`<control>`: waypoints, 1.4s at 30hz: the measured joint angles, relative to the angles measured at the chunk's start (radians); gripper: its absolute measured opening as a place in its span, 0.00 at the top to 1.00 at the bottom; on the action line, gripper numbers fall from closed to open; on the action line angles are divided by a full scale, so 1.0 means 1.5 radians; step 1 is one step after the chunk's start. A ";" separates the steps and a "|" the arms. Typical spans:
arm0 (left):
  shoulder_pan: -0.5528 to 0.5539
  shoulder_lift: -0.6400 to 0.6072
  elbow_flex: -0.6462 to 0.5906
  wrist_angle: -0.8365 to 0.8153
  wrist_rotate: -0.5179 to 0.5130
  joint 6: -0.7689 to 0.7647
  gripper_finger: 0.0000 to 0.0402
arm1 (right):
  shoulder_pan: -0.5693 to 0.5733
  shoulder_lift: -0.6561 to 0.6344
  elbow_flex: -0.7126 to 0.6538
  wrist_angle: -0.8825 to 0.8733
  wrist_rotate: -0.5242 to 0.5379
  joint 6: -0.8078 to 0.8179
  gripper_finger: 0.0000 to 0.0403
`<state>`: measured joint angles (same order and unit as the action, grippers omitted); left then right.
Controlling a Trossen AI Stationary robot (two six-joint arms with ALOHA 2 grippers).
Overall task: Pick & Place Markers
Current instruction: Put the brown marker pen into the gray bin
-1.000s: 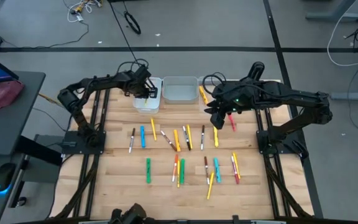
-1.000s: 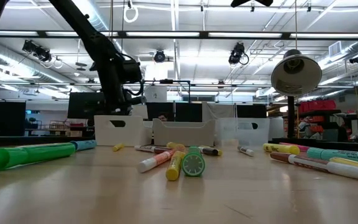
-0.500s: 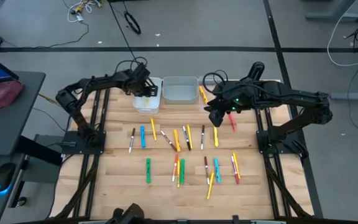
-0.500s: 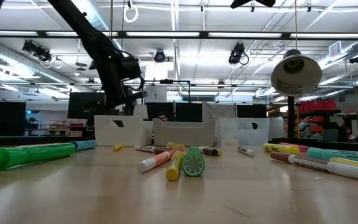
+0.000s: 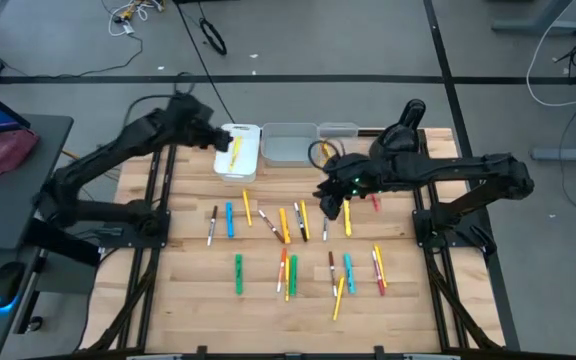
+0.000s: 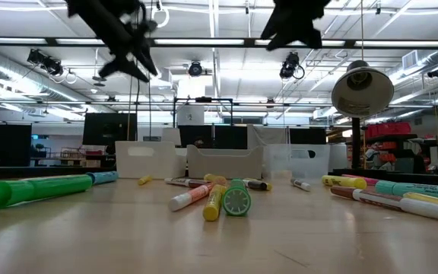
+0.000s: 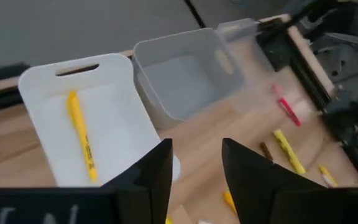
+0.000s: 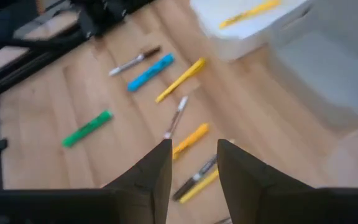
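One marker binned: a yellow marker lies alone inside the white bin, the landmark for what follows.
Left gripper: lifted up and back from the white bin since a second ago, when it hung low over it; fingers spread with a gap between them, nothing in it.
Right gripper: has slid from beside the clear bin out over the loose markers, which lie on the near side of the white bin; fingers stand apart, empty.
Loose markers: the rest lie scattered on the wooden table, a few near the white bin, most well apart from it.
What it means: the drop looks finished, and the right arm seems next to pick, with most of the job left.
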<state>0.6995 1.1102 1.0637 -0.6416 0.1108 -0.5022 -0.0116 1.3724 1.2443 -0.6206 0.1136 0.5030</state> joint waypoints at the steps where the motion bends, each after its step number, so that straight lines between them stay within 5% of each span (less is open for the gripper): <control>1: -0.013 -0.023 0.000 -0.018 -0.015 0.000 0.65 | 0.000 0.000 -0.021 0.032 -0.011 0.009 0.68; 10: -0.130 -0.183 -0.064 -0.154 -0.130 -0.114 0.66 | -0.011 0.033 -0.105 0.129 -0.131 0.063 0.60; 17: -0.152 -0.263 -0.173 -0.115 -0.136 -0.125 0.66 | -0.022 0.119 -0.105 0.015 -0.132 0.265 0.47; 22: -0.152 -0.265 -0.192 -0.100 -0.139 -0.086 0.66 | -0.033 0.192 -0.105 -0.014 -0.067 0.354 0.45; 35: -0.152 -0.265 -0.191 -0.026 -0.063 0.052 0.66 | -0.016 0.324 -0.102 -0.001 -0.022 0.498 0.56; 42: -0.152 -0.265 -0.191 -0.025 -0.043 0.078 0.66 | -0.004 0.327 -0.112 -0.016 0.019 0.502 0.74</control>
<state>0.4718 0.7128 0.7769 -0.6794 0.0468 -0.3859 -0.0177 1.8626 1.0770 -0.6446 0.1422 1.2561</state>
